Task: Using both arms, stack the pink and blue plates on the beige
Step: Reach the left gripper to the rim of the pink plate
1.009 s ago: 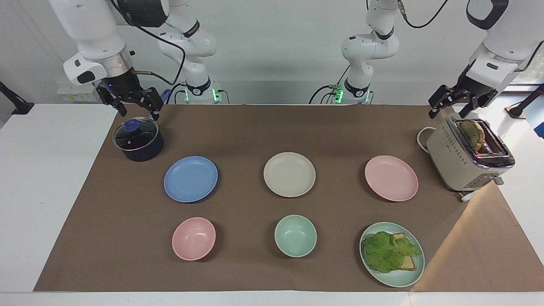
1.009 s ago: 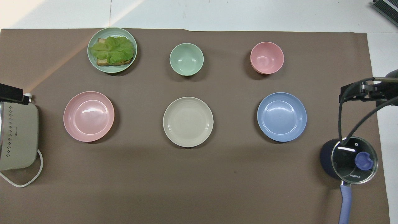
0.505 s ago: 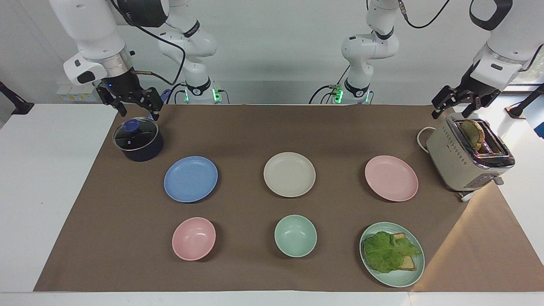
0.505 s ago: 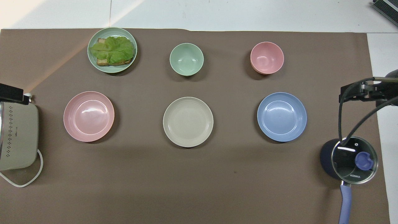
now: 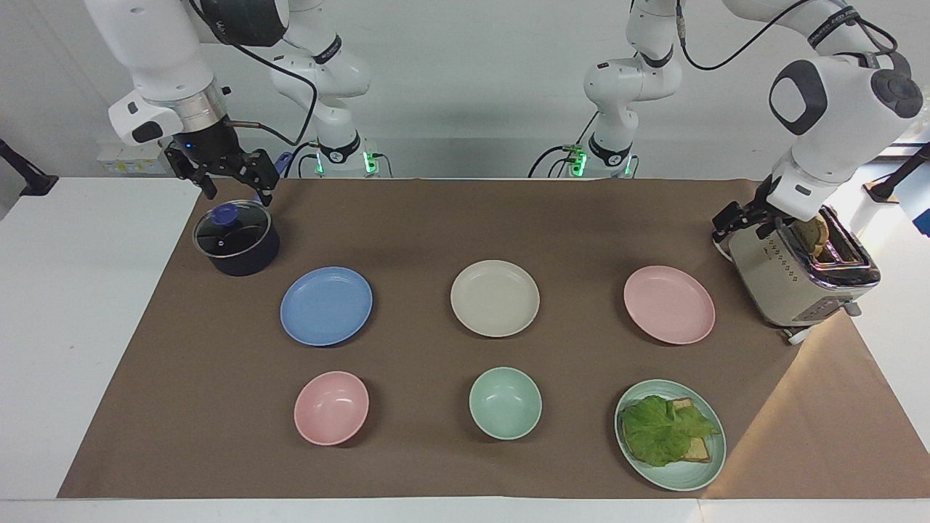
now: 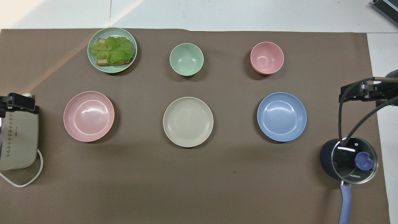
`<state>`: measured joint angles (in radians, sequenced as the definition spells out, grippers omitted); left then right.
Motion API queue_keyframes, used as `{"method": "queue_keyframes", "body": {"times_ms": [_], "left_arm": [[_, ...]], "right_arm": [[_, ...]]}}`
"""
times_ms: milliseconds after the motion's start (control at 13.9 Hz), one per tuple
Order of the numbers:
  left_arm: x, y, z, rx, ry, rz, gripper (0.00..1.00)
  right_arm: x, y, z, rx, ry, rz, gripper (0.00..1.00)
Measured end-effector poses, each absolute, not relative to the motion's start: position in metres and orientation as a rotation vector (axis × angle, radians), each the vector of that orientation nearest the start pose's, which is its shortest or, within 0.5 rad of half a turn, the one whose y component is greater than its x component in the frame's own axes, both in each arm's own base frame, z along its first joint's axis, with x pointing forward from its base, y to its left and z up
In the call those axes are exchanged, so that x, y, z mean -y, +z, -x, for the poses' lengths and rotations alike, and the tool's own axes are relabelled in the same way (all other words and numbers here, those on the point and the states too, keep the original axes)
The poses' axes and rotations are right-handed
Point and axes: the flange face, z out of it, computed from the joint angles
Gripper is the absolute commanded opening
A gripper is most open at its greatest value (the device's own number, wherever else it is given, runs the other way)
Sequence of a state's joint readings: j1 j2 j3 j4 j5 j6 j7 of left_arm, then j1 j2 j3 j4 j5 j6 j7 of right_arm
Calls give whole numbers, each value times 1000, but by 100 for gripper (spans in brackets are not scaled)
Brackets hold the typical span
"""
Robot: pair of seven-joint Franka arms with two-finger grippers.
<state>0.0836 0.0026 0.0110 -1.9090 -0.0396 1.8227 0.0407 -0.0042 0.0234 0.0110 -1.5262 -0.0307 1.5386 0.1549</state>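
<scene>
The blue plate [image 5: 326, 305] [image 6: 281, 116], the beige plate [image 5: 495, 298] [image 6: 188, 121] and the pink plate [image 5: 669, 303] [image 6: 88, 116] lie apart in one row on the brown mat, beige in the middle. Each is bare. My right gripper [image 5: 238, 195] [image 6: 354, 93] hangs open high up, off to the side of the pot at the right arm's end, holding nothing. Well above the table, by the toaster's corner, at the left arm's end, my left gripper [image 5: 737, 221] [image 6: 18, 104] is open and holds nothing. It is apart from the pink plate.
A dark pot with a glass lid [image 5: 236, 240] stands beside the blue plate. A toaster [image 5: 795, 280] holding bread stands beside the pink plate. Farther from the robots lie a pink bowl [image 5: 331, 407], a mint bowl [image 5: 505, 402] and a mint plate [image 5: 683, 481] with lettuce on bread.
The left arm has swung down from above the toaster to its corner, toward the pink plate. The right arm and all plates have stayed put.
</scene>
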Motion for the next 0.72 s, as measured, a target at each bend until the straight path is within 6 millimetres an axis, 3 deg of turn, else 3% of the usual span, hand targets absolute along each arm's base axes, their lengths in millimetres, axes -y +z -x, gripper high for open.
{"method": "queue_keyframes", "body": {"times_ms": [432, 721], "left_arm": [[-68, 375, -540, 170, 230, 3174, 100], [-73, 323, -542, 188, 265, 3170, 100]], "right_arm": [[0, 630, -559, -236, 14, 3164, 100], [0, 630, -559, -236, 14, 3164, 100]]}}
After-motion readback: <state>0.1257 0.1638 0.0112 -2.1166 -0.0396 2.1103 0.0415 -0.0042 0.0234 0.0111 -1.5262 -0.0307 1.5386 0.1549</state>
